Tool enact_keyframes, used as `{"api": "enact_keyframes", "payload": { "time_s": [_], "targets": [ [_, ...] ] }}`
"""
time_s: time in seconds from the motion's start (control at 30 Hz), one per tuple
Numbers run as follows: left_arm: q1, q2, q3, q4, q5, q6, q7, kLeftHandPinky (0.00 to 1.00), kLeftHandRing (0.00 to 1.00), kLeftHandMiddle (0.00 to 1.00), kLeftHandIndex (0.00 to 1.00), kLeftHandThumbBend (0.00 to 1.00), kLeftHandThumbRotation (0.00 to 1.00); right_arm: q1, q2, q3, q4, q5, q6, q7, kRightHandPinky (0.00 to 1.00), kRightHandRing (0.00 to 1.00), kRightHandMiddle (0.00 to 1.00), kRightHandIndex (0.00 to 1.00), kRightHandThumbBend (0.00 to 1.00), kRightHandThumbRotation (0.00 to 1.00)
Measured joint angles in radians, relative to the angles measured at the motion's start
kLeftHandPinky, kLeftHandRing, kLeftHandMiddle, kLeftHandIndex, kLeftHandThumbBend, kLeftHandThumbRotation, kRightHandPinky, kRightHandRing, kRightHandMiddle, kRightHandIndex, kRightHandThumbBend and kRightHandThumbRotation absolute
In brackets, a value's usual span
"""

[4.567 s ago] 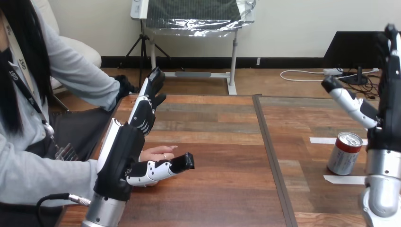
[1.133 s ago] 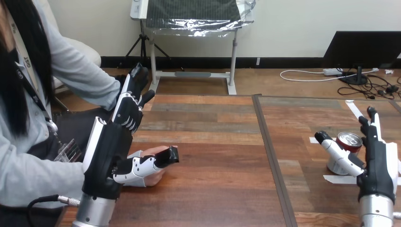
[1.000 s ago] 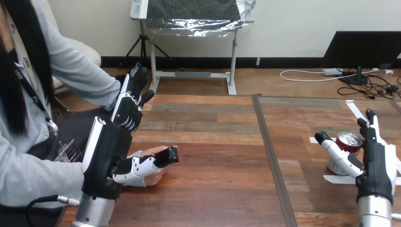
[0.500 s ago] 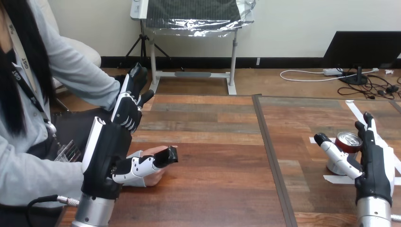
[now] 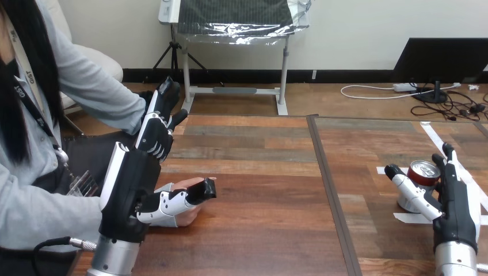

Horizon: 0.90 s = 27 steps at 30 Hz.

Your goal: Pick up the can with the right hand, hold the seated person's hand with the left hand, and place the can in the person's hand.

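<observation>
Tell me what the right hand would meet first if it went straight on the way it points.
Most likely the can, standing just ahead of the right hand, between its thumb and fingers; depth is unclear.

Right hand (image 5: 457, 207) flanks the can (image 5: 424, 172) with straight fingers (image 5: 448, 167), the left hand (image 5: 135, 190) held up near the person's hand (image 5: 183, 184).

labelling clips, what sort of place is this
Probably a robot test bench: a can among tape marks on a wooden table, the left hand at the person's hand.

Red-and-silver can (image 5: 424, 171) upright on the table's (image 5: 259, 230) right part, person's hand (image 5: 183, 184) on its left part
</observation>
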Motion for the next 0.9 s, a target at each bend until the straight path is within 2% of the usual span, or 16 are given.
{"api": "enact_keyframes", "payload": {
  "time_s": [0.63, 0.9],
  "targets": [
    [0.0, 0.0, 0.002, -0.001, -0.012, 0.0, -0.018, 0.94, 1.0, 1.0, 1.0, 1.0, 0.52, -0.02, -0.001, -0.02, 0.0, 0.016, 0.04, 0.028, 0.93, 0.97, 0.96, 1.0, 1.0, 0.46],
    [0.0, 0.0, 0.003, -0.004, -0.013, 0.0, -0.023, 0.95, 1.0, 1.0, 1.0, 1.0, 0.52, -0.028, -0.002, -0.023, 0.0, 0.015, 0.066, 0.025, 0.89, 0.96, 0.94, 0.99, 1.0, 0.46]
  ]
}}
